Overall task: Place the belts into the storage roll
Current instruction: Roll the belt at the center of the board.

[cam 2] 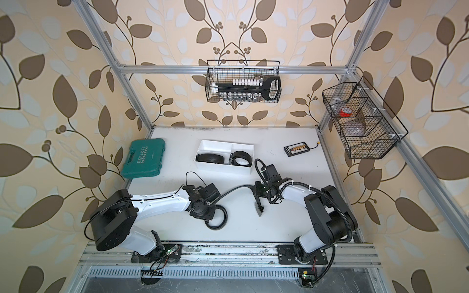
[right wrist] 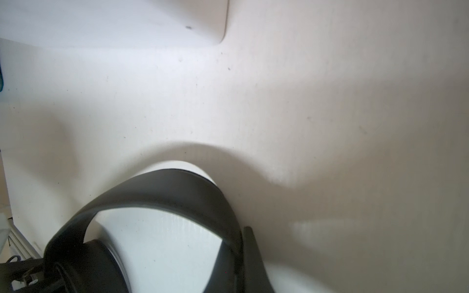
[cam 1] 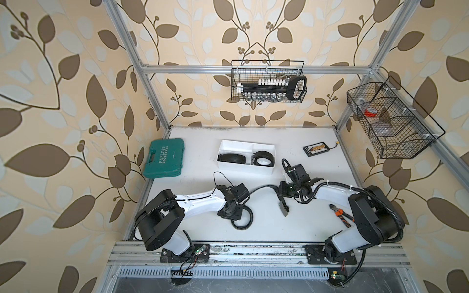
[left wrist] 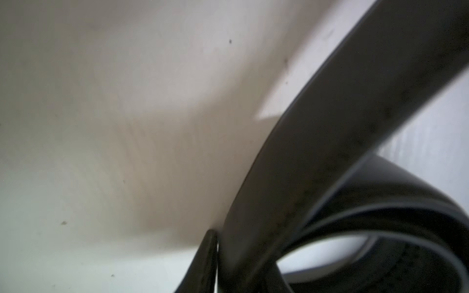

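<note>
Looped by the right gripper (cam 1: 283, 194), a long black belt strap (right wrist: 162, 187) seemed pinched between its pressed-together jaws; the coiled end (cam 1: 242, 221) lay under the left gripper (cam 1: 229, 211), whose opening we could not tell. Beyond both, two coiled black belts (cam 1: 232, 159) sat in the white compartmented plastic tray (cam 1: 245, 144).

twin overhead views of the table (cam 1: 198, 138), wrist views close on one belt (left wrist: 330, 152)

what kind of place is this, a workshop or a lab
Probably a robot lab cell dressed up as a room. A silver aluminium frame carries brown leaf-patterned wallpaper panels. Workshop items sit around it: a green plastic tool case and a black wire basket of tools.
</note>
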`<state>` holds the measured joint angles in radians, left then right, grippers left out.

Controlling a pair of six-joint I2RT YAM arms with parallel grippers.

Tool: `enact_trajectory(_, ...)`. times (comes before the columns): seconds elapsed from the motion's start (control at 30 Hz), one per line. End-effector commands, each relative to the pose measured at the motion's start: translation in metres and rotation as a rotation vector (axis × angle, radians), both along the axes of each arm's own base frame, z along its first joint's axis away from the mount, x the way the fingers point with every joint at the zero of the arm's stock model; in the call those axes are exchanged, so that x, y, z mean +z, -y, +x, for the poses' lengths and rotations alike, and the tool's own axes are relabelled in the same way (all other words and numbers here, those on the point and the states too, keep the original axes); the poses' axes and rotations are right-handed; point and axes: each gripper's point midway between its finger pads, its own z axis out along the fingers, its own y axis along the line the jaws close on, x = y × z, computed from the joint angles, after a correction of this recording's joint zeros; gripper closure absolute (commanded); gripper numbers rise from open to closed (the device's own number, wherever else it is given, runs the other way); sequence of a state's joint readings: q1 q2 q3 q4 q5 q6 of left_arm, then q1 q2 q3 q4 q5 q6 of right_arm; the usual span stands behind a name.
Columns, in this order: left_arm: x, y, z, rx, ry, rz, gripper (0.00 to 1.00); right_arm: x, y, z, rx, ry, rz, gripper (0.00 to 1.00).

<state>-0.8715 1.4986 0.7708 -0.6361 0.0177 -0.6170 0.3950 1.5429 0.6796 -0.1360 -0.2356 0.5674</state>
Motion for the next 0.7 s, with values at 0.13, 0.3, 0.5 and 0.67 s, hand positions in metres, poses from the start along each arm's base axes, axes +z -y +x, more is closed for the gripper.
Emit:
enact_trajectory(0.13, -0.002, -0.016, -0.015, 0.016, -0.043, 0.056, 0.8, -0.023, 0.03, -0.01, -0.06, -0.055, -0.105, 1.0)
enact_trajectory(0.3, 0.002, -0.023, 0.001, 0.056, 0.019, 0.113, 0.92, -0.023, 0.033, -0.013, -0.063, -0.061, -0.094, 1.0)
enact_trajectory(0.5, 0.006, -0.028, 0.043, 0.128, 0.052, 0.137, 1.0, -0.009, -0.004, -0.051, 0.073, -0.074, 0.027, 1.0)
enact_trajectory(0.67, 0.005, -0.017, 0.05, 0.074, 0.046, 0.127, 1.0, 0.033, -0.003, -0.043, 0.118, 0.102, 0.024, 0.28)
